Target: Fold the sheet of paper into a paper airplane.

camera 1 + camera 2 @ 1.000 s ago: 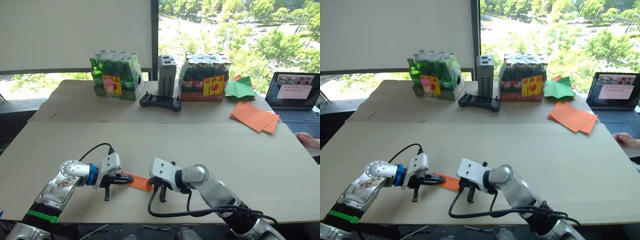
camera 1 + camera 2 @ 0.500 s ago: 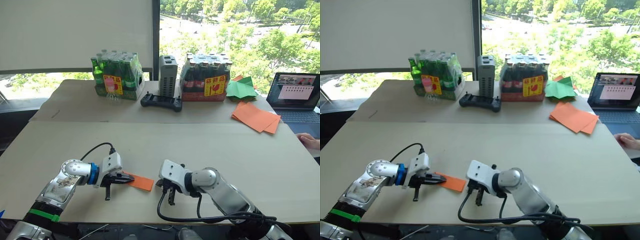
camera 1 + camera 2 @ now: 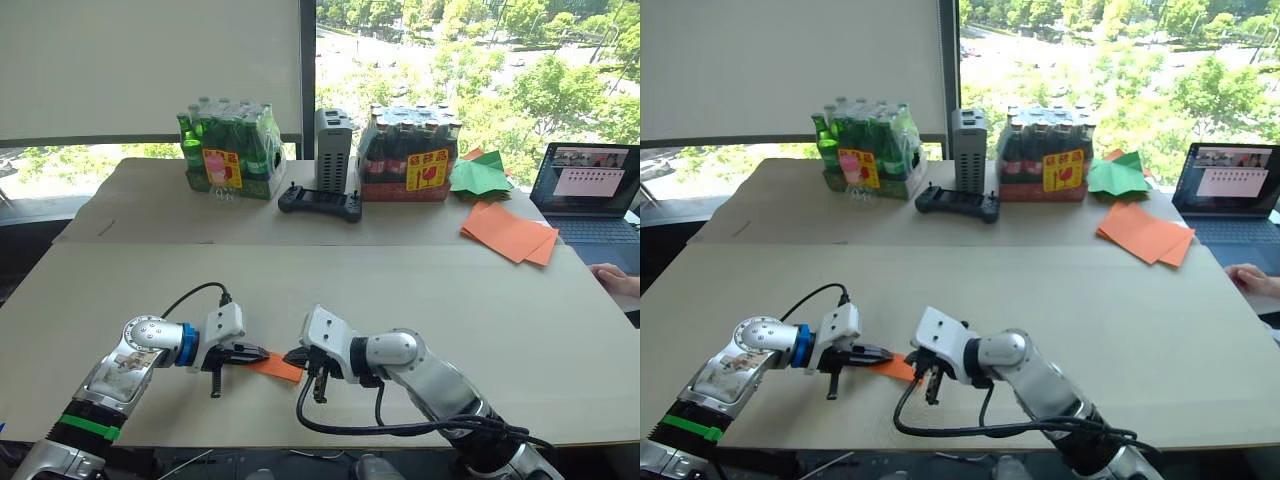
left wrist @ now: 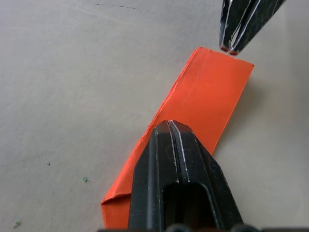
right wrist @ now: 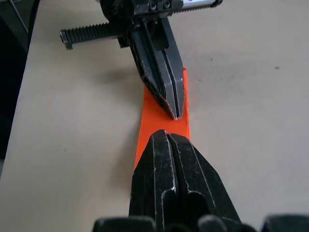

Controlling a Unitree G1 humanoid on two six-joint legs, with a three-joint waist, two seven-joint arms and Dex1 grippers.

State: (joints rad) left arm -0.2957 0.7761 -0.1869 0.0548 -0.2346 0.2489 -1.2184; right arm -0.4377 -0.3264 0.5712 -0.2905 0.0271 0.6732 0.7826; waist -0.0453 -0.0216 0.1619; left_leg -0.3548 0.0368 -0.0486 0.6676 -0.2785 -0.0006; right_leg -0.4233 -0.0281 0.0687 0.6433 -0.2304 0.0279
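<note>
Daylight enters through the window [image 3: 470, 60] at the far side, where sunlit trees appear bright and nearly washed out; the lowered blind [image 3: 150, 65] beside it glows evenly and pale. The table [image 3: 400, 290] is lit softly and evenly, with weak, diffuse shadows beneath the arms and cables. The bottle packs [image 3: 228, 152] stand backlit, their near faces darker. The head views are sharp across the frame, with slight curvature toward the edges. In the wrist views, the near black fingers [image 4: 178, 159] carry thin white highlights and look slightly soft, while the orange paper [image 4: 203, 104] casts a faint shadow along one edge.
</note>
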